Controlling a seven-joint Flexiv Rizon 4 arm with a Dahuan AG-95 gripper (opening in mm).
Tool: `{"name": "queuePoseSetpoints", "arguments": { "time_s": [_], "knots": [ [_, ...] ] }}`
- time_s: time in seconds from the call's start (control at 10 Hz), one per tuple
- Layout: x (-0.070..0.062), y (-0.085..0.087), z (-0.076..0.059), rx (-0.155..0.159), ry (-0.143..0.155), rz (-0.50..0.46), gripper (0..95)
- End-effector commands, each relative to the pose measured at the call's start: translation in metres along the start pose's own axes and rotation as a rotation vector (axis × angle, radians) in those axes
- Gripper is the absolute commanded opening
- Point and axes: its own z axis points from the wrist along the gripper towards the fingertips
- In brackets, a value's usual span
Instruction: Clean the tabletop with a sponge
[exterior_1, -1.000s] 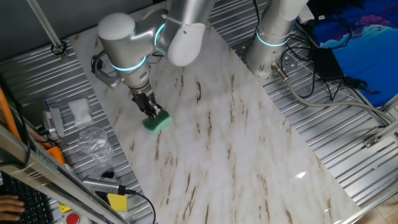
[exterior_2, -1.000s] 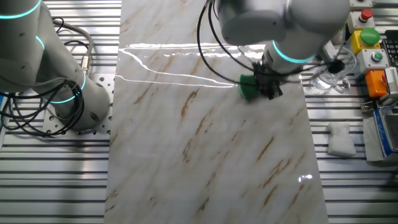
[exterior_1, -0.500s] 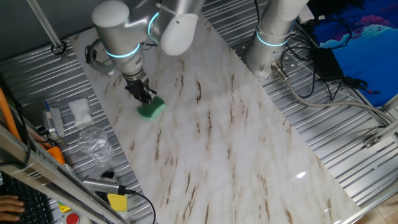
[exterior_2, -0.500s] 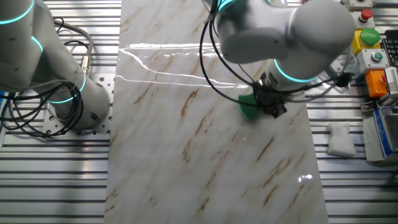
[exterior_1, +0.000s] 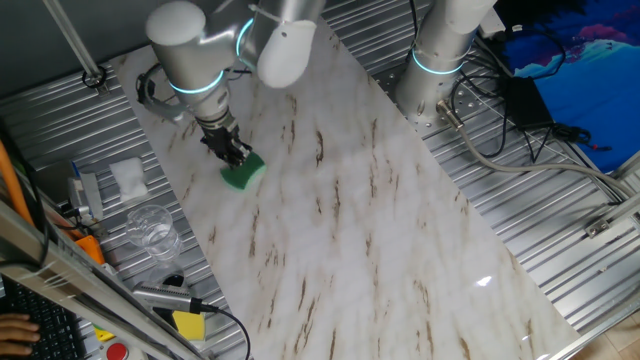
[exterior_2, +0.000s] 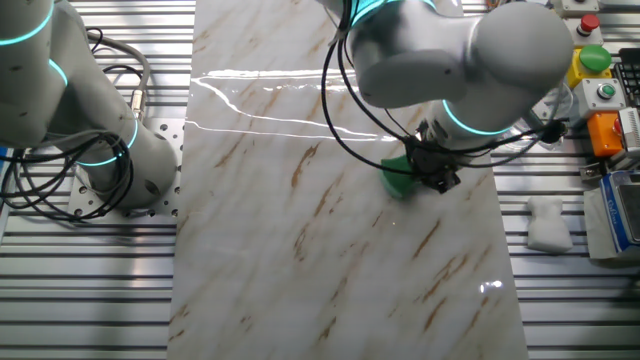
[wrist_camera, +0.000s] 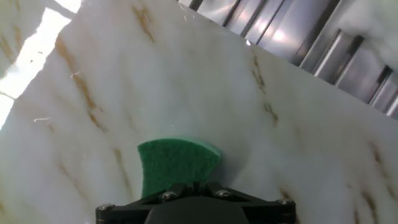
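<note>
In the hand view the black two-finger gripper pinches the small bright green soft sponge between its fingers, pressing it flat on the white brown-veined marble-look desk. Beyond, the desk's far edge meets ribbed grey metal.

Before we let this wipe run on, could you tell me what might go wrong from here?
The sponge, held in the gripper, is pressed on the tabletop near its edge; a wide stroke may slip off onto the ribbed metal. The clear glass and white cloth beside that edge could be knocked.
</note>
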Motion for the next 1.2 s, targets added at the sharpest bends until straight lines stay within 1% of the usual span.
{"name": "queuePoseSetpoints", "arguments": {
  "time_s": [0.1,0.3,0.4,0.5,0.7,0.9,1.0,1.2],
  "knots": [
    [-0.009,0.029,0.007,0.004,-0.009,0.059,0.0],
    [-0.018,0.044,0.007,0.005,-0.007,0.083,0.0],
    [-0.027,0.056,0.008,0.012,-0.002,0.11,0.0],
    [-0.031,0.061,0.009,0.013,-0.001,0.121,0.0],
    [-0.031,0.061,0.009,0.032,0.013,0.107,0.0],
    [-0.031,0.061,0.009,0.067,0.028,0.075,0.0],
    [-0.031,0.061,0.009,0.071,0.028,0.057,0.0],
    [-0.031,0.061,0.009,0.063,0.024,0.022,0.0]
  ]
}}
